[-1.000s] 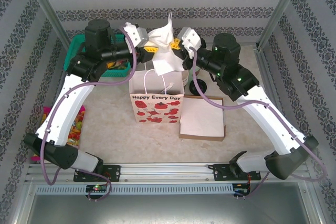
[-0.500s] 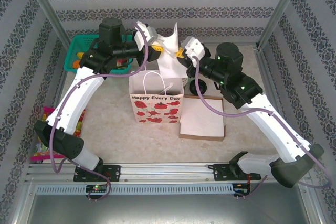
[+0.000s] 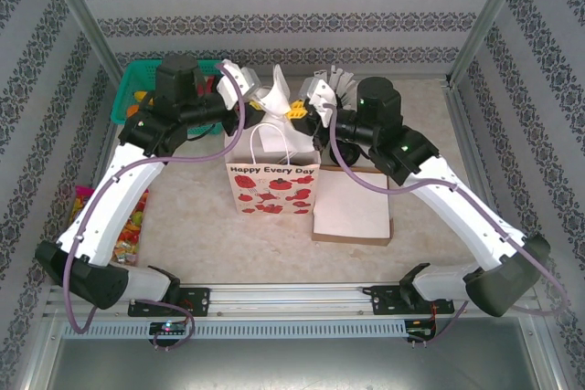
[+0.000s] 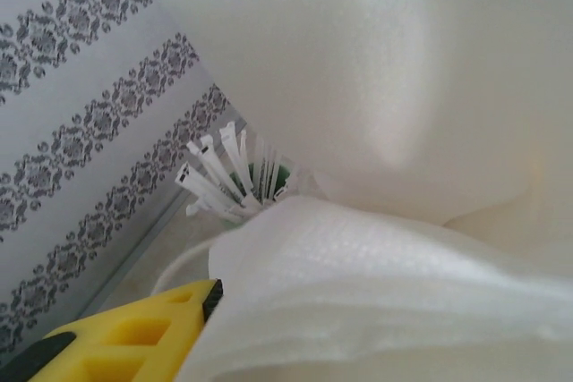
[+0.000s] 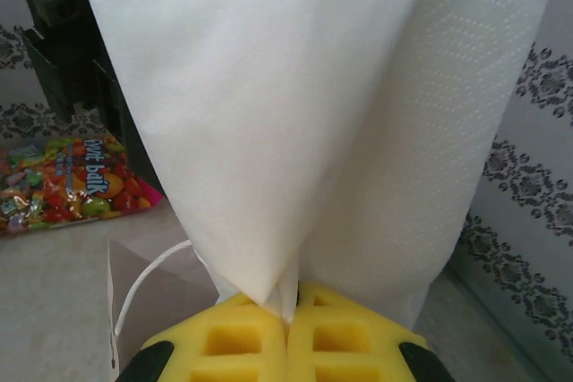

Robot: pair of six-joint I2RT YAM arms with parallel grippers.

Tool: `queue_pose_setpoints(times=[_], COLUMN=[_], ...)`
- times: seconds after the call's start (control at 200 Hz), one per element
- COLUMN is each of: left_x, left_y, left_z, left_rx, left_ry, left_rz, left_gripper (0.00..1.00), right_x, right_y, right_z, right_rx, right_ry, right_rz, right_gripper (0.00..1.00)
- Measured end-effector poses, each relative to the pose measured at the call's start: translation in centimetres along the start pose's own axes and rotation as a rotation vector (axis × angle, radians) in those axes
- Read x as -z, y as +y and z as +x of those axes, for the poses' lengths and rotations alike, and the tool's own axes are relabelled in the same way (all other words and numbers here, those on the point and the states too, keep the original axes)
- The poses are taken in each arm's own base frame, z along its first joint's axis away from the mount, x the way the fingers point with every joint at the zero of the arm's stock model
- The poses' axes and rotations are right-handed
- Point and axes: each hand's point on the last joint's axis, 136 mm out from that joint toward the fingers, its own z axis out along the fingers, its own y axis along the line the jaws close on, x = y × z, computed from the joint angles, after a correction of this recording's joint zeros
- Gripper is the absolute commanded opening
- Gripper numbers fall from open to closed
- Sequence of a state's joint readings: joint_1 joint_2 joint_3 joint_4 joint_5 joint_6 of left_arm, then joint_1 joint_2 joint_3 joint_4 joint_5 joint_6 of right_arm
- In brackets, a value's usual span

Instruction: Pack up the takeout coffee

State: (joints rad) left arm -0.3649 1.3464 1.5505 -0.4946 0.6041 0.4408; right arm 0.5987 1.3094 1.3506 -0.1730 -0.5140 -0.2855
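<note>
Napkin goes in first, I think: right gripper pinches it tight, bag just below. Left gripper touches it; I cannot tell its hold. Next, lower it in.

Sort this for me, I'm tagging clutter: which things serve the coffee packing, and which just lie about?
Likely in use: paper bag, white napkin, right gripper pinching it.
Seemingly idle: candy bag, green basket, cup of wrapped sticks, flat box.
</note>
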Motion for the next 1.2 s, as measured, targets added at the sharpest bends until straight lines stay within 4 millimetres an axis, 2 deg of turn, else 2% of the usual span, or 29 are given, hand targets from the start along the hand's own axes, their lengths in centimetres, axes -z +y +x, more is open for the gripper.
queue_pose_setpoints(times=[0.18,0.265,0.53,0.684,0.934,1.199], left_x=[0.8,1.1,2.2,2.4,2.4,2.6], left_y=[0.9,1.3,1.6,2.0,2.8,3.3], left_z=[1.8,2.4,4.1,4.5,5.8,6.5], left_rx=[0.036,0.058,0.155,0.247,0.388,0.477], left_ry=[0.042,0.056,0.084,0.085,0.106,0.114], left_rz=[-0.046,-0.064,-0.151,-0.19,-0.252,-0.299], left_gripper=[0.45,0.49,0.59,0.62,0.65,0.68], right_x=[-1.3,-1.7,-2.0,-2.2,-4.0,-5.1], right_y=[0.1,0.0,0.1,0.3,1.5,2.3], right_z=[1.1,1.4,1.8,2.2,3.7,3.9], right_rx=[-0.046,-0.068,-0.152,-0.207,-0.282,-0.309], right_ry=[0.016,0.019,0.027,0.033,0.065,0.069], right_rz=[-0.023,-0.025,-0.041,-0.077,-0.211,-0.305], right_gripper=[0.0,0.0,0.0,0.0,0.0,0.0])
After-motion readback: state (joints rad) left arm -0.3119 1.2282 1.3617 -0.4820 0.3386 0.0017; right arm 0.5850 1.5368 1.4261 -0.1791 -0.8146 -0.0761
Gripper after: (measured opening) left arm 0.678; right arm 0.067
